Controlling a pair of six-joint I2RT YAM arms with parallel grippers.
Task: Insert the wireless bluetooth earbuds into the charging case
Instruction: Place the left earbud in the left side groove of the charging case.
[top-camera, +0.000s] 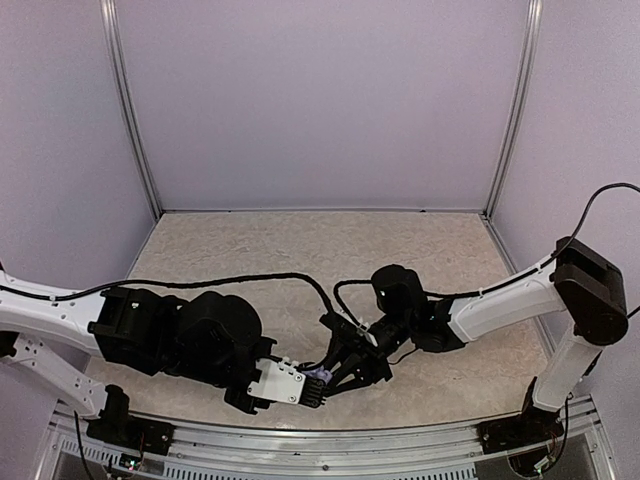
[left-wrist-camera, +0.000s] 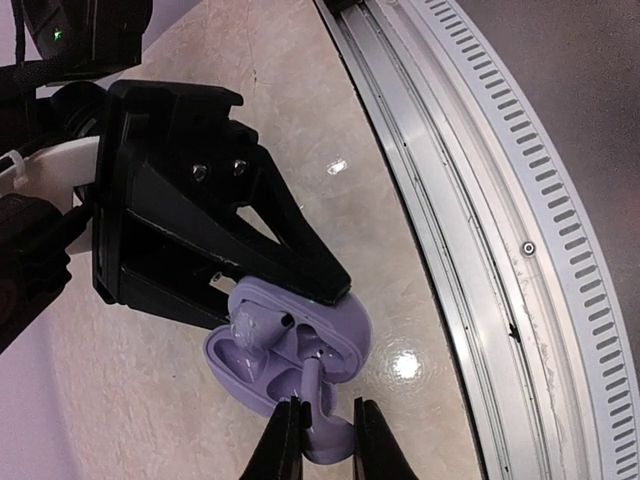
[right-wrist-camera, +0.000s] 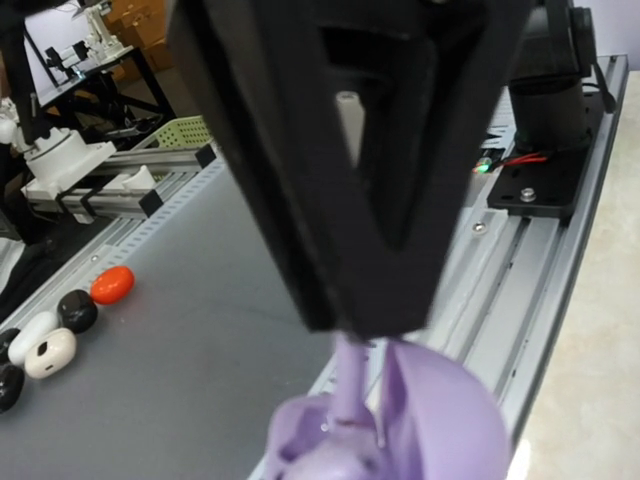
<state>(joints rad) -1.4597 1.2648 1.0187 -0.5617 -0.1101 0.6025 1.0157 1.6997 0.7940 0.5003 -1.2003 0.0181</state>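
From my seat the overhead view gives me the big picture. Above the mottled beige table (top-camera: 300, 250) the left arm (top-camera: 180, 335) and the right arm (top-camera: 500, 305) meet near its front edge, just left of centre. There the left gripper (top-camera: 312, 390) and the right gripper (top-camera: 352, 372) almost touch, and only a speck of lavender shows between them.

The left wrist camera shows that speck to be the charging case (left-wrist-camera: 345, 335). It is held open above the table beside the metal rail (left-wrist-camera: 470, 200), and the left fingers (left-wrist-camera: 287, 440) pinch its near part. A lavender earbud (left-wrist-camera: 248, 328) sits in one well, which I cannot see from overhead.

The right wrist camera looks down its own fingers (right-wrist-camera: 330, 250), which are nearly closed. A thin lavender stem (right-wrist-camera: 350, 385) shows just below their tips, but I cannot tell whether they grip it. Only this view reaches past the rail, to an orange bean-shaped piece (right-wrist-camera: 110, 285) on the grey floor.
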